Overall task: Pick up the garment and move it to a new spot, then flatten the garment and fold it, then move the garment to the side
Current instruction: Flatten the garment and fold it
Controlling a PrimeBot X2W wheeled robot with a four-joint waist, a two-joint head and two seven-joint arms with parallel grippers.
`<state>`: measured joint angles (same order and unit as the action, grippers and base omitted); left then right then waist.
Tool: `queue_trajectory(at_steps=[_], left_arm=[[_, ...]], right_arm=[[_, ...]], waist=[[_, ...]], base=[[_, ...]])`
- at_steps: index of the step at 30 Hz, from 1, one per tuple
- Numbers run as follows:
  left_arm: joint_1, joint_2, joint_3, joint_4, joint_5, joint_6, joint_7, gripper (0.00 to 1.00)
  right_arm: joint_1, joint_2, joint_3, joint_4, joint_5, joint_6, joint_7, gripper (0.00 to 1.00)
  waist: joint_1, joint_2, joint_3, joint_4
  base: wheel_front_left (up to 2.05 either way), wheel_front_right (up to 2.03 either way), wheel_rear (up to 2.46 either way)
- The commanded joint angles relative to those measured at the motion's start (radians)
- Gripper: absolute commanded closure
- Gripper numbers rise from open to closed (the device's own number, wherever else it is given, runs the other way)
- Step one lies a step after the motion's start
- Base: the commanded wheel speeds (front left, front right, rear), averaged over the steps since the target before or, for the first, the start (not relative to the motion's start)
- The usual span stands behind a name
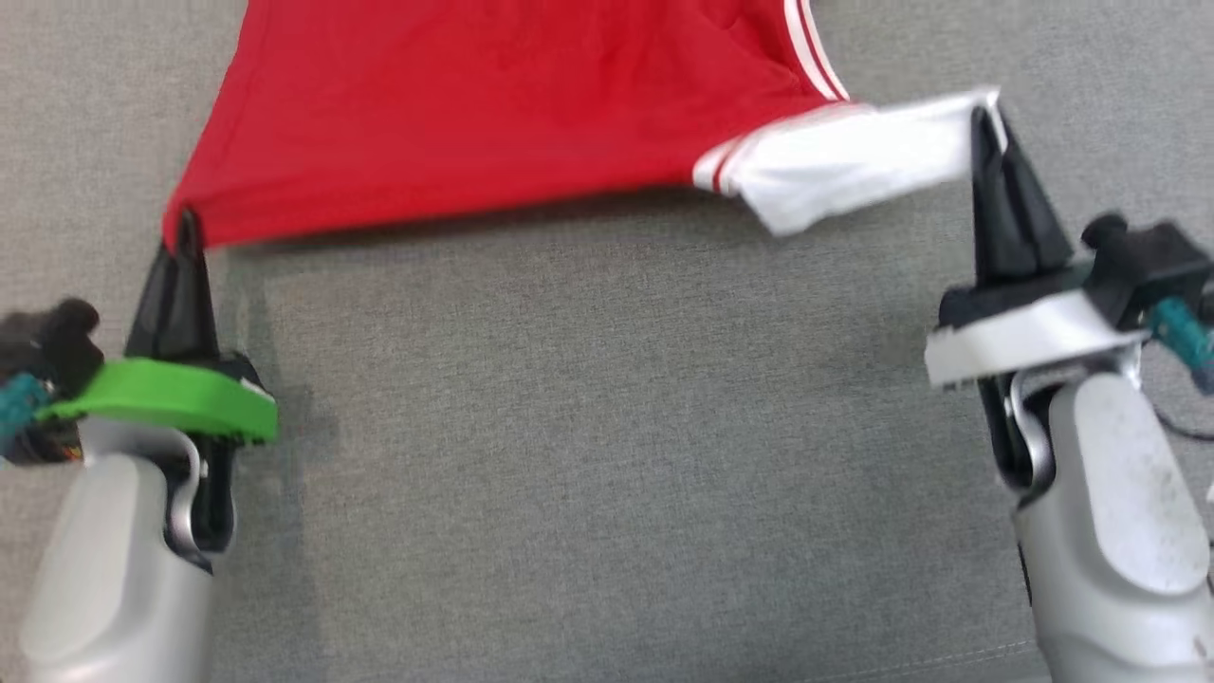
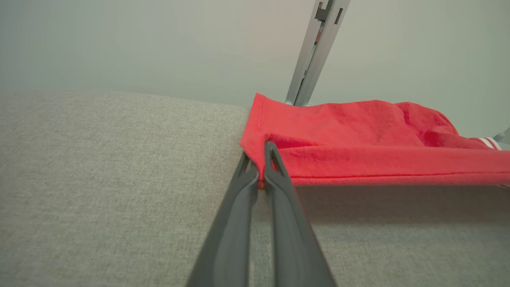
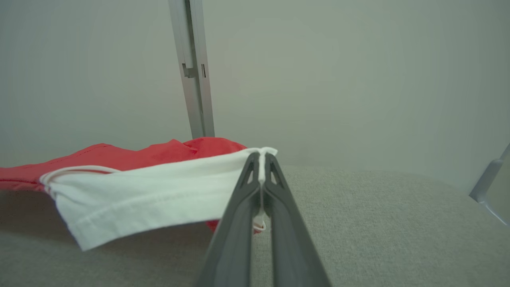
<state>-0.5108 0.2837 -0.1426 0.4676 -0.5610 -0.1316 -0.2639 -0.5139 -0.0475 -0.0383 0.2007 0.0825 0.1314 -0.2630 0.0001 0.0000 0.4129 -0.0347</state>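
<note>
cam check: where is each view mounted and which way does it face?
Head view: on the head, facing forward and down at the grey fabric surface; shows left gripper, right gripper, both pale forearms.
Left wrist view: on the left wrist, facing along its own fingers, pinching a corner of the red garment, toward a pale wall.
Right wrist view: on the right wrist, along its own fingers, pinching the white sleeve, toward a wall.
Shared: both wrist views catch the garment and a grey metal post.

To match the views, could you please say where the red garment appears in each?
Head view: garment across the top.
Left wrist view: right of centre, pinched by left end effector.
Right wrist view: left half, white sleeve pinched by right end effector.
Shared landmark: grey fabric surface.
</note>
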Motion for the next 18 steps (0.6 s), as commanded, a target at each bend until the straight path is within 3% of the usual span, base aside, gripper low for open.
queue_trajectory(at_steps=[1,11,18], left_arm=[[0.036,-0.014,0.022,0.008,-0.011,0.002,0.0,1.0],[0.296,-0.106,0.085,0.059,0.018,0.002,-0.001,1.0],[0.481,-0.179,0.149,0.09,0.062,0.002,0.0,1.0]], right_arm=[[0.059,-0.006,0.003,-0.002,0.025,-0.002,-0.002,1.0],[0.353,-0.007,0.024,0.023,0.121,-0.002,-0.002,1.0],[0.482,-0.007,-0.017,0.057,0.113,-0.002,-0.002,1.0]], waist=[[-0.0001,0.0,-0.037,-0.014],[-0.0001,0.0,-0.175,-0.037],[-0.0001,0.0,-0.302,-0.035]], base=[[0.0,0.0,0.0],[0.0,0.0,0.0],[0.0,0.0,0.0]])
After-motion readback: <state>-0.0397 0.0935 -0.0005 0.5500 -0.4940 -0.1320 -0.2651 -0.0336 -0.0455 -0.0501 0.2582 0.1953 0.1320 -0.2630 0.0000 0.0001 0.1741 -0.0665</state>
